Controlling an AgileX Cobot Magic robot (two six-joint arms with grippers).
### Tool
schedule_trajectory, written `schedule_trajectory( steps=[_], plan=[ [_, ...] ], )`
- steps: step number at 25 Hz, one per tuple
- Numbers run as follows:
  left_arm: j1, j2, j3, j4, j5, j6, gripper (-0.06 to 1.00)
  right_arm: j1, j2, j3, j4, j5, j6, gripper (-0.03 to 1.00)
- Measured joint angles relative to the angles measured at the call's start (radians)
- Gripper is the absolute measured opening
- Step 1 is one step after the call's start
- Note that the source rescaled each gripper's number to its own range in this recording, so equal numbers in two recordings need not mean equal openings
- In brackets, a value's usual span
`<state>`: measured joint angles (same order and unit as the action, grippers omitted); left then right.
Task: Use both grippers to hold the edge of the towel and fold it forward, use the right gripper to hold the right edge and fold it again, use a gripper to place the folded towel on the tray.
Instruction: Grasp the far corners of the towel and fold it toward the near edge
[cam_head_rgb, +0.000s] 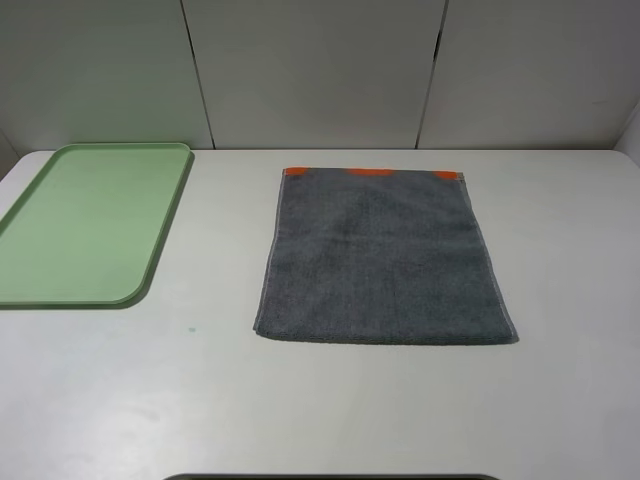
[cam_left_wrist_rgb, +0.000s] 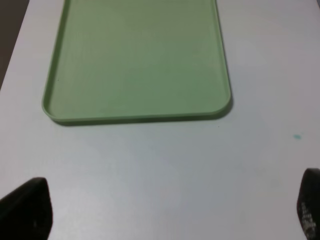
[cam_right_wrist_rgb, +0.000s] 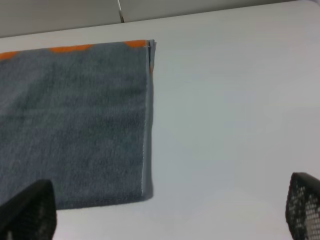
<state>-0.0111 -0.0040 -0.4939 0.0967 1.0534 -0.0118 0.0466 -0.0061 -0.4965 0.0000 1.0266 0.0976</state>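
A grey towel (cam_head_rgb: 385, 255) lies flat on the white table, right of the middle, with an orange strip (cam_head_rgb: 372, 172) along its far edge. It also shows in the right wrist view (cam_right_wrist_rgb: 75, 120), with its right edge and near right corner in sight. A light green tray (cam_head_rgb: 90, 220) lies empty at the far left and also shows in the left wrist view (cam_left_wrist_rgb: 140, 118). My left gripper (cam_left_wrist_rgb: 167, 210) is open and held high, well back from the tray's front edge. My right gripper (cam_right_wrist_rgb: 165, 210) is open and held high, well back from the towel. Neither arm shows in the exterior high view.
The white table (cam_head_rgb: 320, 400) runs to a pale panelled wall (cam_head_rgb: 320, 70) at the back. A small teal speck (cam_head_rgb: 191, 328) marks the table between tray and towel. A dark strip (cam_head_rgb: 330, 477) shows at the front edge.
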Motion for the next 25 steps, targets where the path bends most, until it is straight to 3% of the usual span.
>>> schedule_trajectory(
  steps=[15,21,25],
  plan=[
    [0.000,0.006,-0.060,0.000,-0.001,0.000,0.99,0.000,-0.001,-0.003,0.000,-0.008,0.000,1.00],
    [0.000,0.148,-0.125,0.000,-0.006,0.012,0.99,0.000,0.095,-0.067,0.015,-0.073,0.000,1.00],
    [0.000,0.322,-0.178,0.000,-0.028,0.082,0.98,0.000,0.249,-0.121,0.032,-0.088,-0.052,1.00]
  ],
)
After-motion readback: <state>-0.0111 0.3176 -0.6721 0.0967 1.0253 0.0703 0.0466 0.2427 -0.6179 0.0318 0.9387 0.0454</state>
